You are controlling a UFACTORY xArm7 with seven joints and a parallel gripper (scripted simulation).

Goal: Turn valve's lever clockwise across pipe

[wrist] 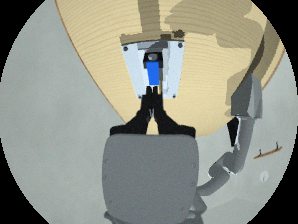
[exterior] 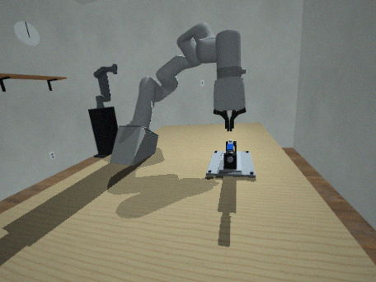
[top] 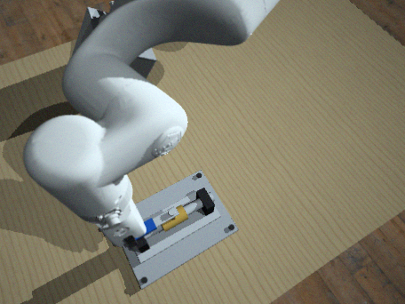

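The valve sits on a grey baseplate [top: 186,253] [exterior: 214,165] [wrist: 132,63] on the table. Its pipe runs between two black clamps [top: 205,201], with a yellow body [top: 176,219] in the middle. The lever [top: 150,226] [exterior: 231,146] [wrist: 153,74] is a flat strip with a blue end and lies along the pipe. My gripper [exterior: 229,127] [wrist: 152,92] is shut with nothing between its fingers. It hangs a short way above the lever's blue end and touches nothing. In the top view the arm partly hides the fingers.
The arm's grey base [exterior: 133,145] stands at the table's far left. A black stand with a small dark arm [exterior: 103,124] is beside the wall behind it. The table's right edge [exterior: 330,198] borders the wooden floor.
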